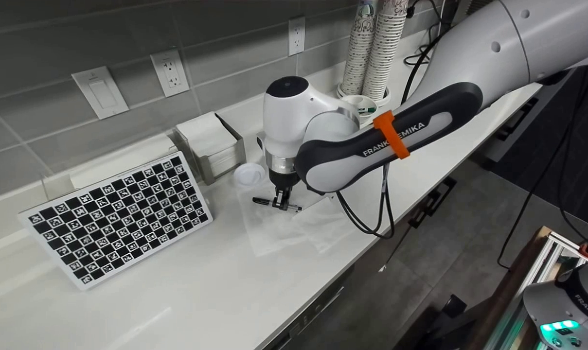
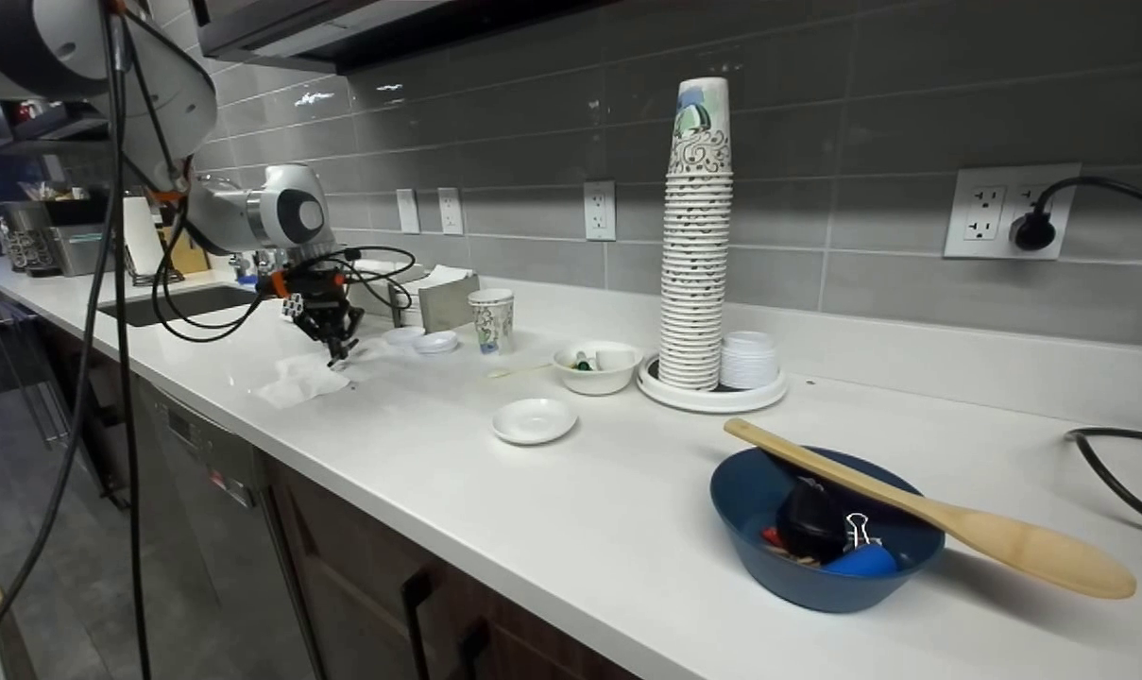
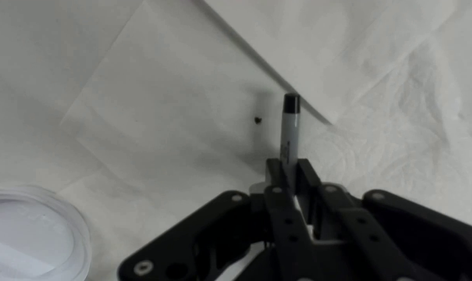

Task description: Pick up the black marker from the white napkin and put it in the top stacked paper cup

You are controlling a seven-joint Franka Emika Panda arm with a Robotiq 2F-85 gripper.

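Note:
My gripper (image 1: 282, 203) is shut on the marker (image 3: 290, 132), which has a grey barrel and black ends. The marker also shows in an exterior view (image 1: 260, 200), lying crosswise in the jaws. In the wrist view its shadow falls apart from it, so it is a little above the white napkin (image 3: 161, 97). The napkin also shows in both exterior views (image 1: 269, 238) (image 2: 301, 380). A short stack of patterned paper cups (image 2: 492, 326) stands upright, open end up, to the right of the gripper (image 2: 339, 354). That stack is hidden behind the arm in an exterior view.
White lids (image 2: 435, 342) and a napkin holder (image 1: 221, 158) stand near the gripper. A checkered board (image 1: 118, 218) leans at one side. A white bowl (image 2: 597, 380), small plate (image 2: 535, 421), tall inverted cup stack (image 2: 695, 255) and blue bowl (image 2: 826, 590) with wooden spoon stand farther along.

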